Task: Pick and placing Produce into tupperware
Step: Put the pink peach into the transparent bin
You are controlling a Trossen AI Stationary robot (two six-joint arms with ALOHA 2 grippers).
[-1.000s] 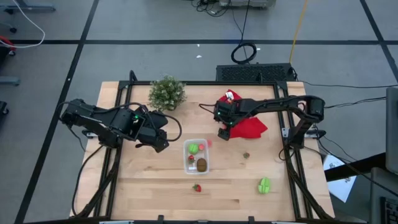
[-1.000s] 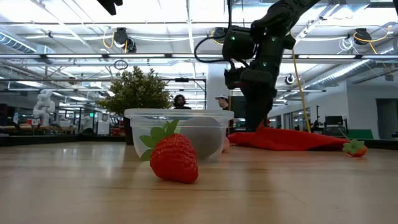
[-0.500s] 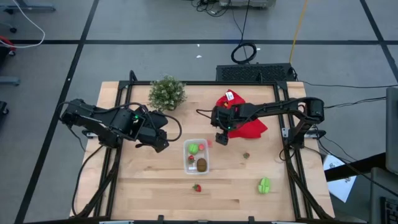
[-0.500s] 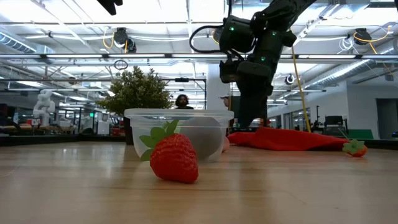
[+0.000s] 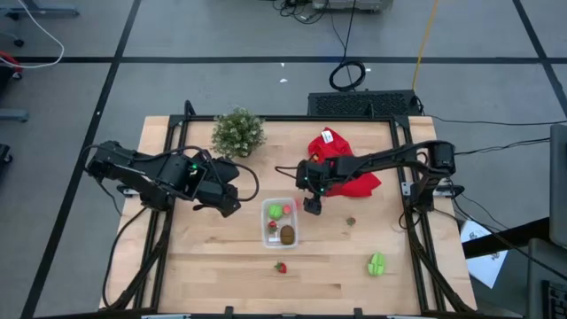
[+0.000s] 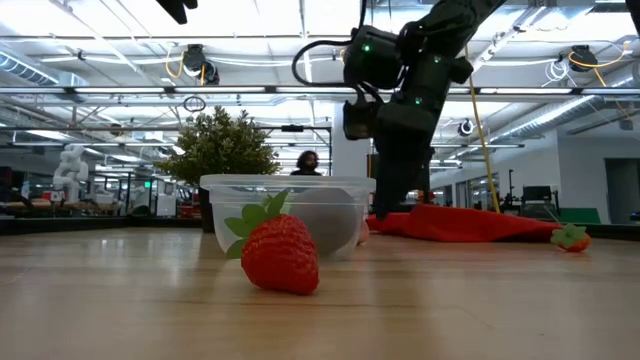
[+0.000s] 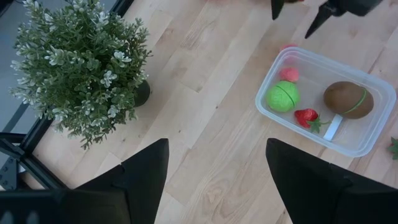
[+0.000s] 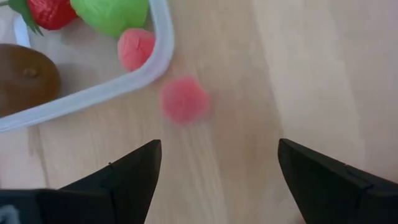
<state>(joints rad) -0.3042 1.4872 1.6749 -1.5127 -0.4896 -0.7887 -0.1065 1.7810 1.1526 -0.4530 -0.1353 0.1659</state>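
Observation:
The clear tupperware (image 5: 281, 221) stands mid-table and holds a green piece (image 7: 283, 96), a brown oval (image 7: 348, 99), a red strawberry (image 7: 306, 116) and a small pink one (image 7: 288, 74). Another small pink piece (image 8: 184, 99) lies on the wood just outside the tub's far right corner (image 5: 297, 204). My right gripper (image 8: 217, 180) is open and hovers above the table beside that pink piece (image 5: 312, 206), touching nothing. My left gripper (image 7: 214, 180) is open and waits left of the tub (image 5: 229, 202). A strawberry (image 5: 281, 267) lies near the table's near edge.
A red cloth (image 5: 345, 173) lies behind the right gripper and a bushy green plant (image 5: 237, 131) stands at the far left. A small strawberry (image 5: 351, 221) and a green piece (image 5: 376, 263) lie on the wood to the right of the tub.
My right gripper has moved from the red cloth's edge toward the table's near edge and slightly left, closing on the tub's far right corner and the pink piece beside it. Its fingers stay open. The produce and the tub have not moved.

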